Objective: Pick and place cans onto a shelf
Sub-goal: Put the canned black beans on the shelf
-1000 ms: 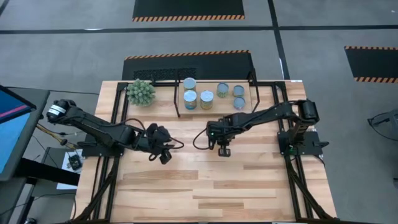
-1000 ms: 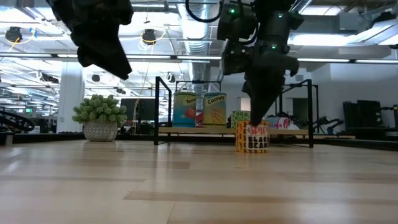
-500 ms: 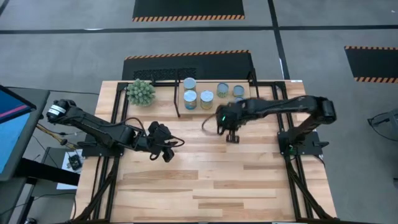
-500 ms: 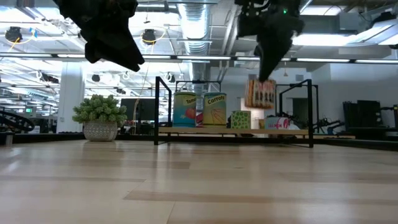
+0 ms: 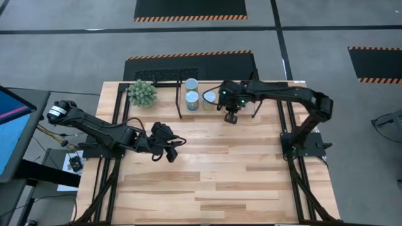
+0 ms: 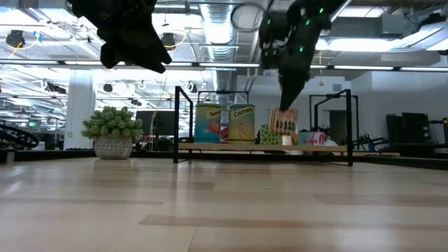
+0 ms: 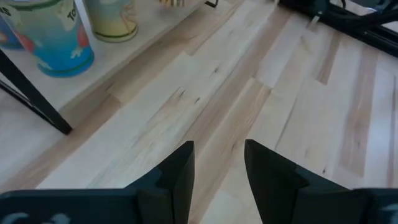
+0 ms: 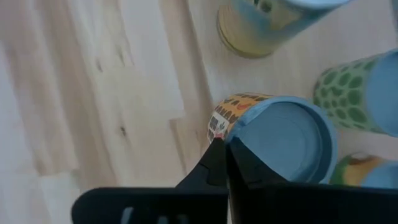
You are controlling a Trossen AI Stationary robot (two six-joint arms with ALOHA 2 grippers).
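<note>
My right gripper (image 5: 231, 115) is shut on an orange can with a black-and-white label (image 6: 283, 122), at the near edge of the shelf (image 5: 186, 112). The shelf is a light wood board on thin black legs (image 6: 231, 148). On it stand a blue can (image 6: 208, 123), a yellow can (image 6: 242, 122) and a low green can (image 6: 269, 134); the high view shows three silver tops (image 5: 192, 98), and the right arm hides the others. My left gripper (image 5: 168, 151) is open and empty above the bare table, left of centre; it also shows in the left wrist view (image 7: 217, 165). My right gripper holds the orange can by its upper side wall (image 8: 219, 124), just below the silver top's rim. The fingers (image 8: 231, 163) come from above, pointing down. Both fingers show at the can's near rim. The can hangs about upright, clear of the table, a little above the shelf board.
A green spiky ball plant in a pot (image 5: 142, 93) stands left of the shelf, at the table's far left. The black frame rails (image 5: 295, 169) run along the table's sides. The near half of the wooden table (image 5: 207, 188) is bare.
My right gripper has lifted the orange can off the table's middle, carried it up and toward the far edge, then lowered it at the shelf's near edge. The can has stayed about upright in the hold.
</note>
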